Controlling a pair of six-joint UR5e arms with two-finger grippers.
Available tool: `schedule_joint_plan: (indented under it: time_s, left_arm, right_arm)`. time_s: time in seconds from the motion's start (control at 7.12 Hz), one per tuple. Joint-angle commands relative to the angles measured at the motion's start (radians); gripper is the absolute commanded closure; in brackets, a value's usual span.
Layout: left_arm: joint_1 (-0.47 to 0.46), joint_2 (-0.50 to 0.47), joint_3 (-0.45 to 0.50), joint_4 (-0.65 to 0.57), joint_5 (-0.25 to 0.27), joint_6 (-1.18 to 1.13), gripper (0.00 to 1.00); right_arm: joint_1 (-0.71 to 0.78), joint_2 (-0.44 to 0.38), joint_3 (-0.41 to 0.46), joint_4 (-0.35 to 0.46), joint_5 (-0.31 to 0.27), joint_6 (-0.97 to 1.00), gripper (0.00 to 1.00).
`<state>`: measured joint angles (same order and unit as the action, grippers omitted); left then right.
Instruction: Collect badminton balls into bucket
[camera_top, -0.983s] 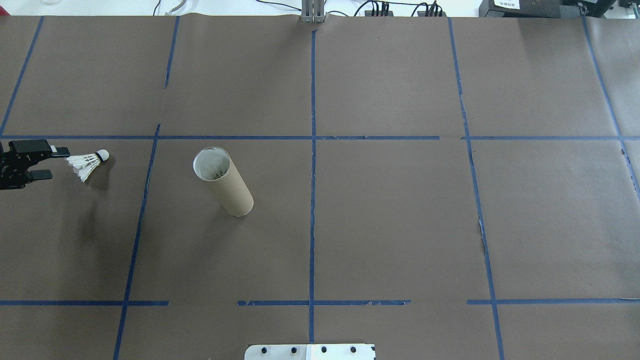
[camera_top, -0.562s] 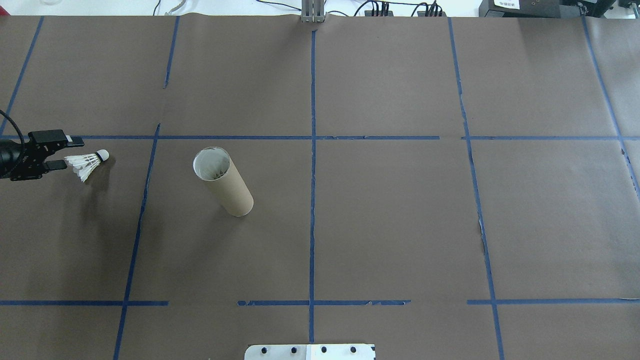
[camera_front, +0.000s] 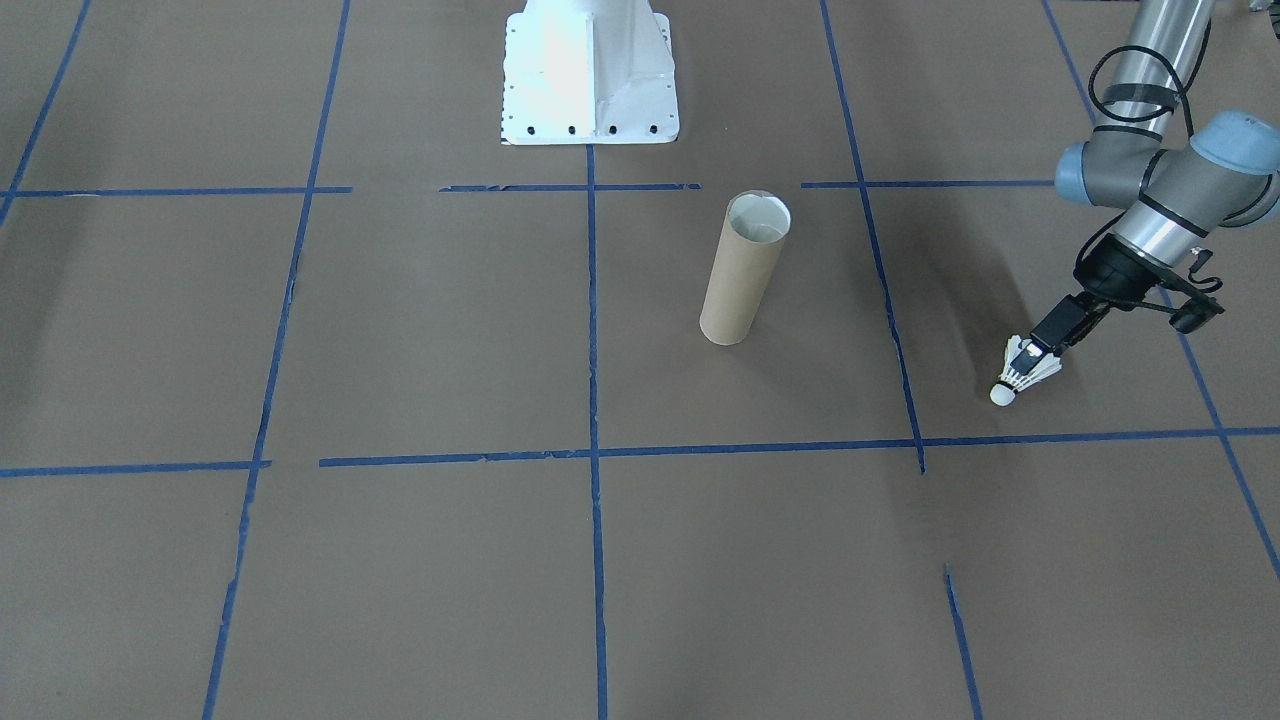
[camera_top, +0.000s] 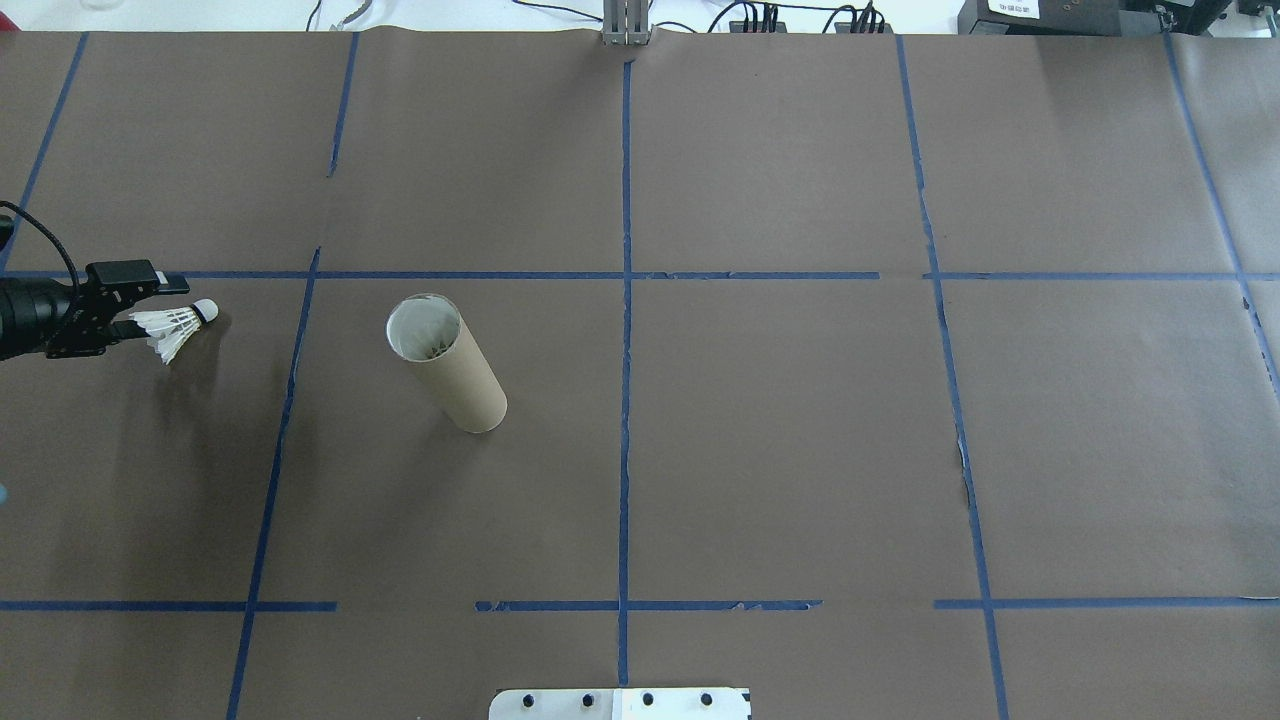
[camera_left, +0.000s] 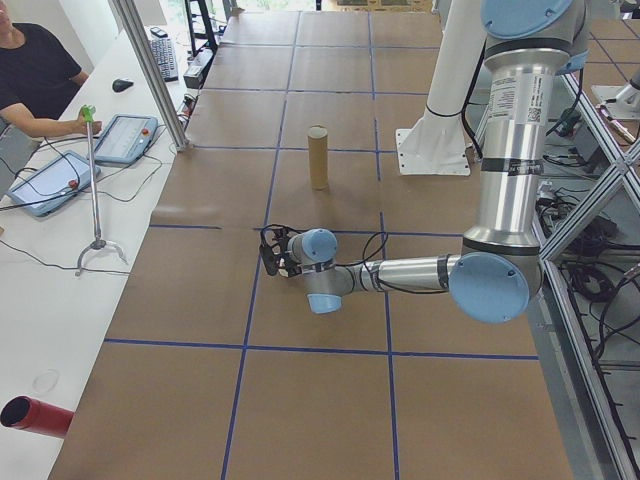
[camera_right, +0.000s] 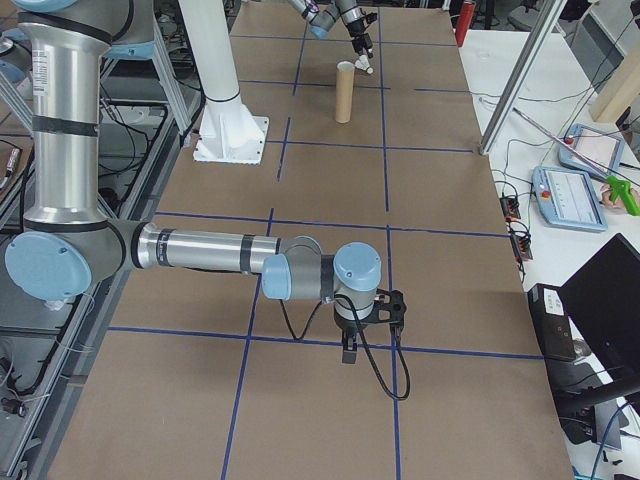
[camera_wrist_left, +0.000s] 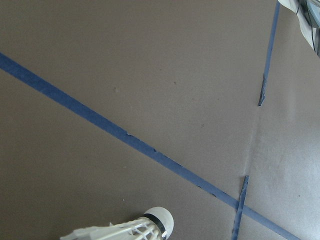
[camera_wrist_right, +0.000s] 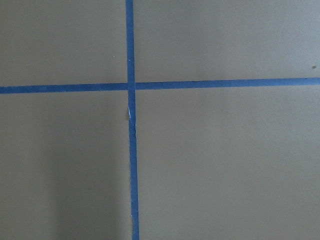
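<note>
One badminton ball, a white feather shuttlecock (camera_top: 175, 325), lies on its side at the table's left end with its cork tip toward the bucket. It also shows at the bottom edge of the left wrist view (camera_wrist_left: 125, 231). My left gripper (camera_top: 160, 305) is open just behind it; one finger reaches past the far side of the feather skirt, the other sits at the skirt's rear. The front-facing view shows the fingers (camera_front: 1040, 335) right above the shuttlecock (camera_front: 1018, 378). The bucket, a brown cardboard tube (camera_top: 445, 370), stands upright to the right. My right gripper (camera_right: 365, 345) hangs low over bare table; I cannot tell its state.
Brown paper with blue tape lines covers the table (camera_top: 800, 450). The white robot base (camera_front: 590, 70) stands at the near middle edge. A person (camera_left: 30, 70) sits at a side table with tablets and a stand beyond the far edge.
My left gripper has moved right and slightly away from the robot, up to the shuttlecock's skirt, staying open. The shuttlecock and tube have not moved.
</note>
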<state>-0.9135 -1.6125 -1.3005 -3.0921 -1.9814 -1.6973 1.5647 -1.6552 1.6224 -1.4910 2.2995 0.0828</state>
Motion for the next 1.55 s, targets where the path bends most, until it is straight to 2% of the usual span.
schedule_joint_plan:
  time_s: [0.0, 0.14, 0.28, 0.42, 0.84, 0.98, 1.26, 1.4]
  left_arm:
    - [0.005, 0.003, 0.000, -0.008, -0.001, 0.001, 0.75]
    - [0.005, 0.011, 0.000, -0.022, -0.002, 0.004, 1.00]
    - [0.004, 0.013, -0.002, -0.022, -0.005, 0.005, 1.00]
    - [0.004, 0.014, -0.008, -0.022, -0.046, 0.007, 1.00]
    - [-0.017, 0.006, -0.092, 0.010, -0.262, -0.007, 1.00]
    - [-0.053, -0.003, -0.156, 0.100, -0.307, -0.005, 1.00]
    - [-0.152, -0.052, -0.381, 0.458, -0.434, 0.010, 1.00]
    - [-0.168, -0.072, -0.452, 0.528, -0.476, 0.011, 1.00]
  right_arm:
    - [0.000, 0.000, 0.001, 0.000, 0.000, 0.000, 0.00]
    - [0.000, 0.000, 0.001, 0.000, 0.000, 0.000, 0.00]
    - [0.000, 0.000, -0.001, 0.000, 0.000, 0.000, 0.00]
    - [0.000, 0.000, 0.000, 0.000, 0.000, 0.000, 0.00]
    - [0.000, 0.000, 0.001, 0.000, 0.000, 0.000, 0.00]
    - [0.000, 0.000, 0.001, 0.000, 0.000, 0.000, 0.00]
    - [0.000, 0.000, 0.001, 0.000, 0.000, 0.000, 0.00]
    - [0.000, 0.000, 0.001, 0.000, 0.000, 0.000, 0.00]
